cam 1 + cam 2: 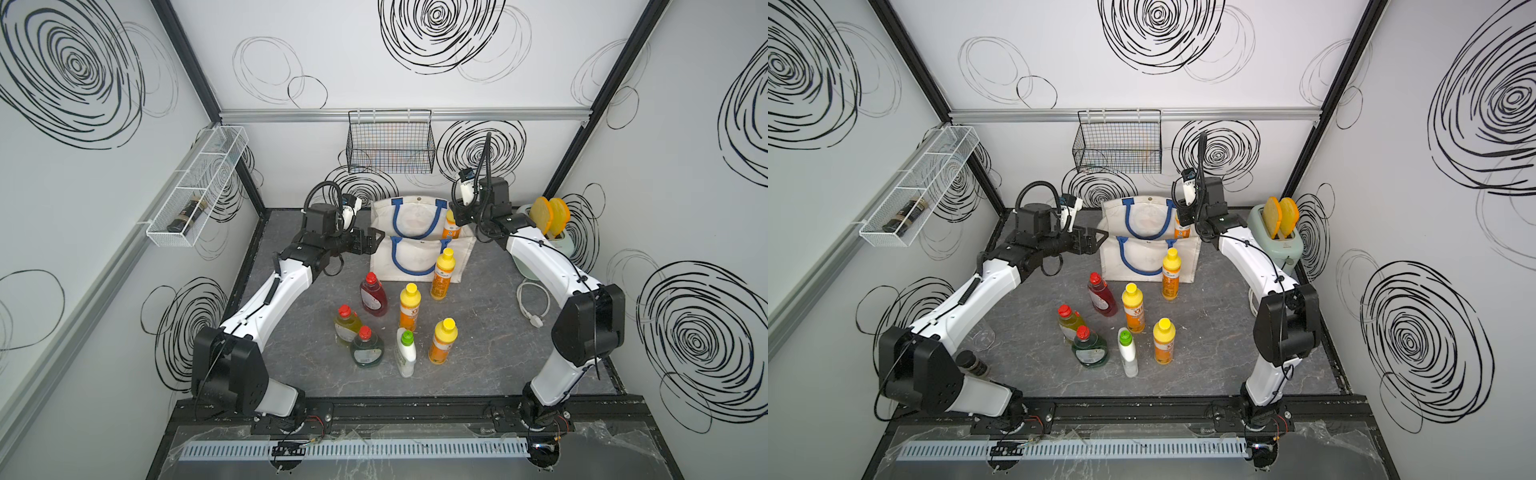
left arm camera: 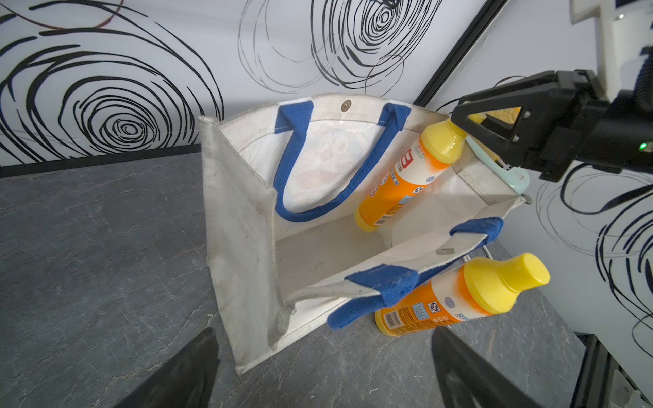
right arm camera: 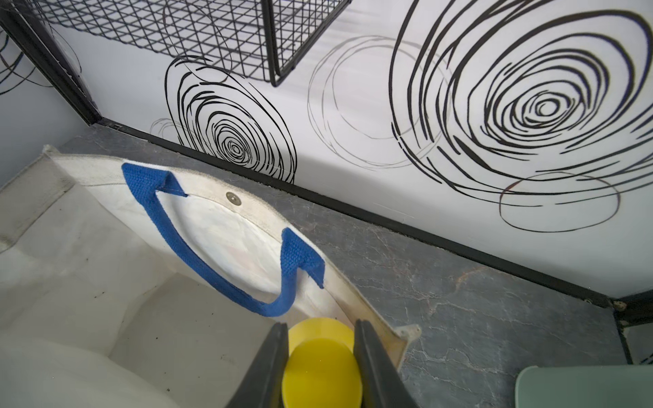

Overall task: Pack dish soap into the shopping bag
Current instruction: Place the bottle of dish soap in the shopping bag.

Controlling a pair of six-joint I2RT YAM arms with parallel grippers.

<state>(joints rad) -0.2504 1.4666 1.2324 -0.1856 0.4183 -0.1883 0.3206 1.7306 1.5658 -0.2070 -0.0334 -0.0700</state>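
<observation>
- Nearest the arm bases, bottles stand upright on the grey table (image 1: 498, 332), all outside the bag: the white bottle (image 1: 405, 353), the green squat bottle (image 1: 366, 352) and the near orange bottle (image 1: 442, 343)
- Just behind them stand the yellow squat bottle (image 1: 347, 324), the middle orange bottle (image 1: 409, 309) and the red squat bottle (image 1: 373, 296)
- The orange bottle by the bag (image 1: 441, 276) stands just in front of the bag's front wall, toward its right end, so I judge the right arm the nearer one for it
- The shopping bag (image 1: 382, 266) stands open and upright, one blue handle hanging inside, one outside
- The left gripper (image 1: 371, 240) hovers just beside the bag's left end, jaws wide apart and empty
- Inside the bag at its right end, the right gripper (image 3: 321, 325) is clamped on the yellow cap of the held orange bottle (image 2: 399, 187)
- That bottle hangs directly below the hand, long axis near upright, base low in the bag; whether it touches the floor I cannot tell
- The next move is likely a release: opening and rising straight along that axis should leave it standing, while a sideways pull could tip it
</observation>
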